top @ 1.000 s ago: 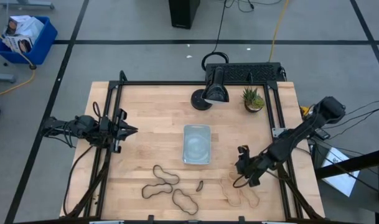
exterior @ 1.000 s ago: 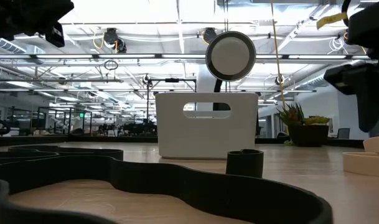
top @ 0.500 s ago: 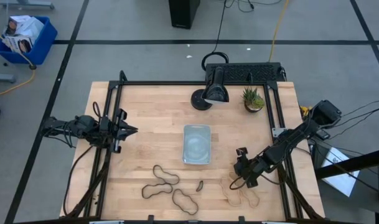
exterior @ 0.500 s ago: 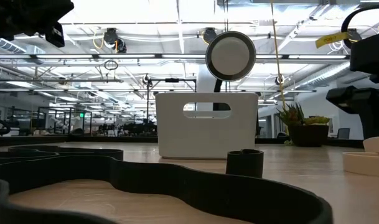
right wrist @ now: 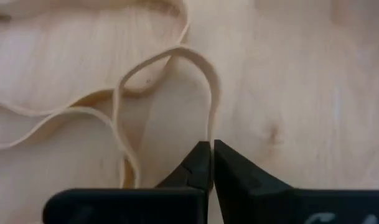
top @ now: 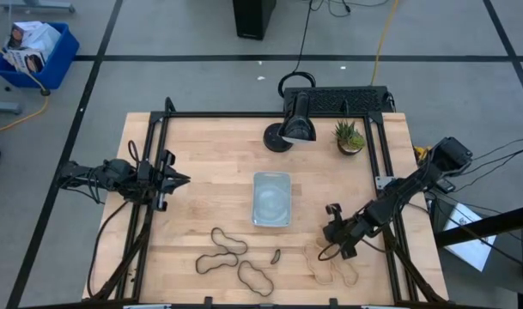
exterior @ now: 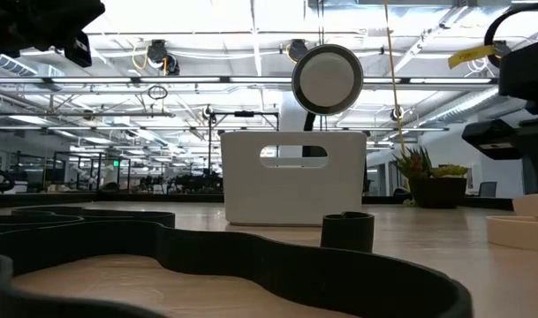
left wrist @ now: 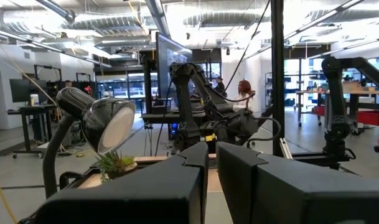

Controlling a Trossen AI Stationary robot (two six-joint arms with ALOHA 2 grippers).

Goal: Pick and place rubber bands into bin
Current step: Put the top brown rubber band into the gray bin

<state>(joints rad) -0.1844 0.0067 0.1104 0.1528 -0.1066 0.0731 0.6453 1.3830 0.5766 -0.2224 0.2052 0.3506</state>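
Observation:
The clear bin point(top: 271, 199) stands at the table's middle. Three dark rubber bands point(top: 228, 242) point(top: 209, 262) point(top: 255, 278) and a tiny dark piece point(top: 276, 255) lie flat near the front edge. Pale tan rubber bands point(top: 334, 271) lie at the front right. My right gripper point(top: 328, 247) slants down onto their far side and is shut on one tan band point(right wrist: 170, 87). At the table's left edge my left gripper point(top: 180, 180) waits above the table, fingers together, holding nothing. My right gripper pinches one strand of a pale tan band's raised loop point(right wrist: 209, 127) between its two fingertips point(right wrist: 198, 158). The fingers slant down from the table's right and far side. The band is a slack closed loop, and the rest of it lies on the wood.
A black desk lamp point(top: 295, 125) and a small potted plant point(top: 349, 136) stand at the far edge. Black frame rails point(top: 154, 215) run along the table's left and right sides. On the floor at the far left is a blue crate point(top: 33, 51).
My right gripper has sunk a little toward the tan bands at the front right. The bands, the bin and my left arm stay where they were.

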